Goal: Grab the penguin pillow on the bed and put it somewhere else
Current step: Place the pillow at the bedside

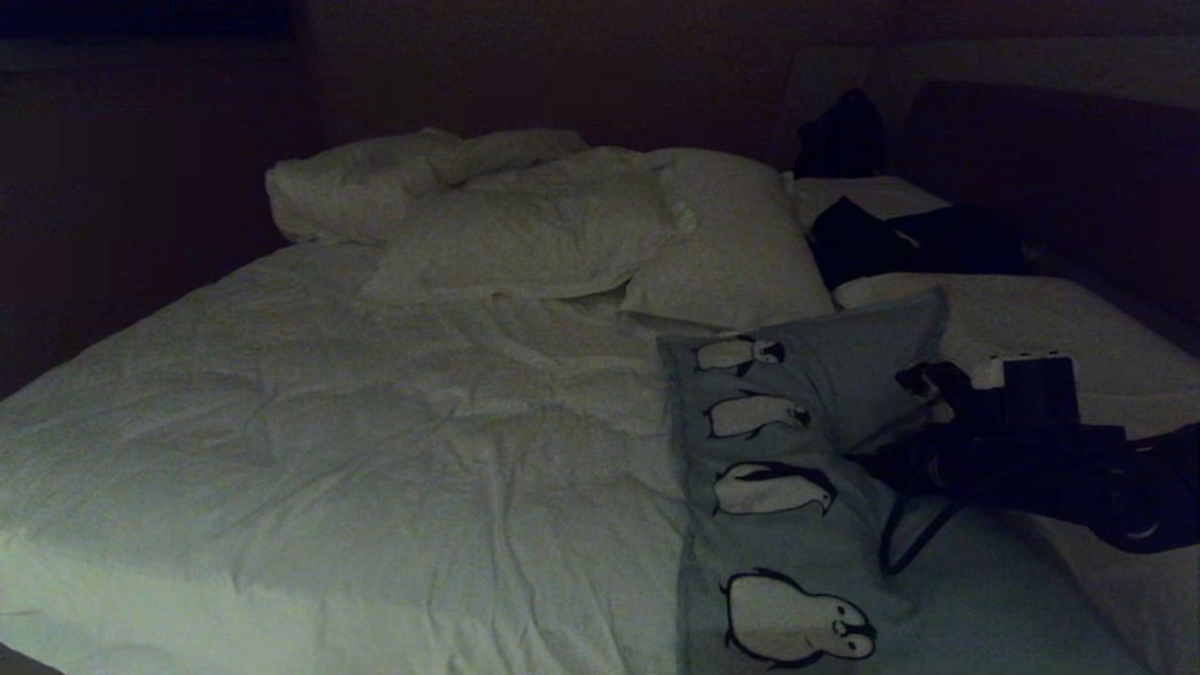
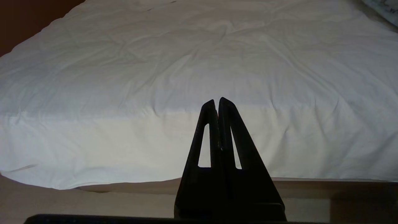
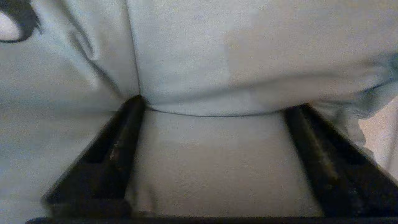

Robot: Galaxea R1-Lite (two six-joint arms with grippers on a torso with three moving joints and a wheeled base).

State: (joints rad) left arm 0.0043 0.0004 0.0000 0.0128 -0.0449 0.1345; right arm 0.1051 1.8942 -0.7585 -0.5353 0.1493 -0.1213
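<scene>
The penguin pillow (image 1: 783, 536) lies flat on the right side of the bed (image 1: 375, 450), its row of penguins running towards me. Reaching in from the right, my right gripper (image 1: 891, 422) is low over the pillow's middle. In the right wrist view that gripper (image 3: 217, 104) is open, its two dark fingers (image 3: 124, 140) spread wide and their tips pressed into the blue-grey pillow (image 3: 202, 56), whose cloth fills the gap between them. My left gripper (image 2: 216, 101) is shut and parked at the foot of the bed (image 2: 186, 62), holding nothing. A corner of the pillow (image 2: 385, 7) shows far off there.
Two white pillows (image 1: 534, 234) (image 1: 731, 244) and a bunched roll of duvet (image 1: 347, 187) lie at the head of the bed. Dark bags or clothes (image 1: 900, 239) (image 1: 839, 136) sit at the far right by the dark headboard (image 1: 1059, 169). The duvet's left half is open. Beige floor (image 2: 93, 202) runs below the bed's edge.
</scene>
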